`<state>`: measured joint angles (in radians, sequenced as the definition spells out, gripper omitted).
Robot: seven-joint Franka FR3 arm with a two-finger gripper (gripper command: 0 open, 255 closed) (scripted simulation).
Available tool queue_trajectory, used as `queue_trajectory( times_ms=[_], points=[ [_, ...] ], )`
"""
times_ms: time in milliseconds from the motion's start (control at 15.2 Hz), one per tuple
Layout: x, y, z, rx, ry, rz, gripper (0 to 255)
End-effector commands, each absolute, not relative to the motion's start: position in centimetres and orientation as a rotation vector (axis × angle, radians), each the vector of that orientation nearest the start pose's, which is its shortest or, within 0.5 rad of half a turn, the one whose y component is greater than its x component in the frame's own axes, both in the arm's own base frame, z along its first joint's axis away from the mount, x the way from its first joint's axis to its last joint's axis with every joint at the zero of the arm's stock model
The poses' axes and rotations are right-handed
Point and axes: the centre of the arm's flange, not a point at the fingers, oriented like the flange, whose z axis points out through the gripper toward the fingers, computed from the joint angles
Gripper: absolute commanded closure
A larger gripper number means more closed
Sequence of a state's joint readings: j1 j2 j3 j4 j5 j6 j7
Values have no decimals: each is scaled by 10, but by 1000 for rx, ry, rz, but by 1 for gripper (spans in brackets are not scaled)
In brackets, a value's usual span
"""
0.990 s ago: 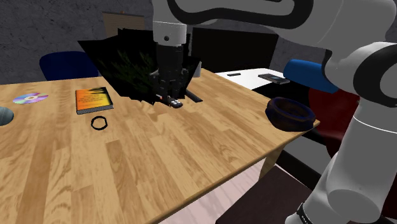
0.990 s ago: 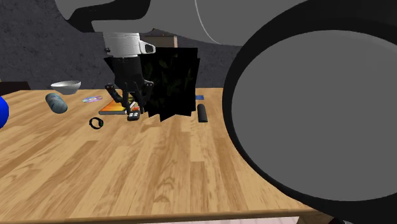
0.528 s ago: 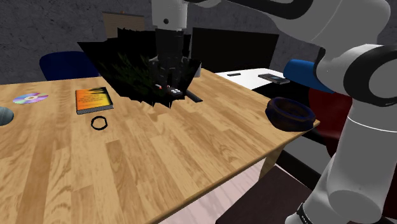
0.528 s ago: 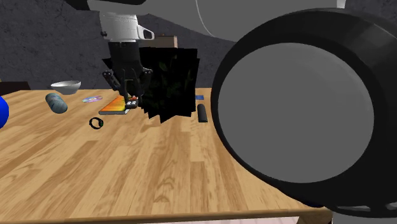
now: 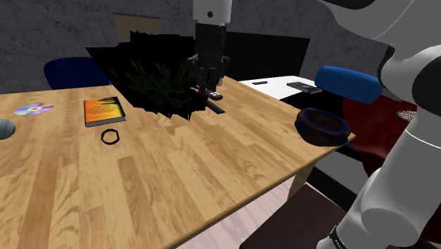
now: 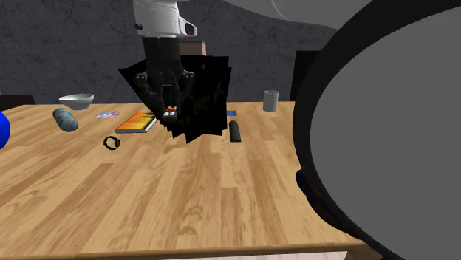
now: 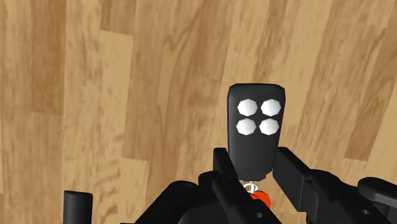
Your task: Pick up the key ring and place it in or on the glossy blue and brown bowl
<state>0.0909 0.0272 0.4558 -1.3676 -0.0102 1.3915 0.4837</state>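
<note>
The gripper [image 5: 208, 83] hangs over the far middle of the wooden counter [image 5: 212, 163], pointing down. Its fingers [image 7: 291, 175] are closed narrowly on the key ring [image 7: 256, 133], clasping the lower end of a black fob with four white buttons. A small metal ring and an orange piece sit just between the fingers at the fob's base. In the shoulder view the key ring [image 5: 213, 93] is held off the counter, just in front of a dark, jagged plant shape [image 5: 145, 78] and above a short black bar [image 5: 215, 108] that lies on the wood. In the second exterior view the key ring [image 6: 171, 111] shows beneath the gripper [image 6: 168, 97], against the same dark shape.

The bowl [image 5: 323, 126], dark blue outside with a brownish inside, stands at the counter's edge on the shoulder view's right, well apart from the gripper and holding nothing.

On the shoulder view's left lie an orange book [image 5: 104, 111], a small black loop [image 5: 110, 136] near it, and a disc [image 5: 34, 109] farther left. The second exterior view also shows a grey-blue cylinder [image 6: 65, 119], a pale dish [image 6: 76, 99] and a grey cup [image 6: 271, 100] along the counter's far side.
</note>
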Motion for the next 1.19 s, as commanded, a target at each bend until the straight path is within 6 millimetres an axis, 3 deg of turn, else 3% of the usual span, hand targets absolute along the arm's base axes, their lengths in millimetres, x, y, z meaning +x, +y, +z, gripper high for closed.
queue_trajectory(
  times_ms=[0,1122],
  points=[
    [449,257,690,-3138,-96,4,255],
    [332,66,697,-3138,-96,4,255]
  ],
)
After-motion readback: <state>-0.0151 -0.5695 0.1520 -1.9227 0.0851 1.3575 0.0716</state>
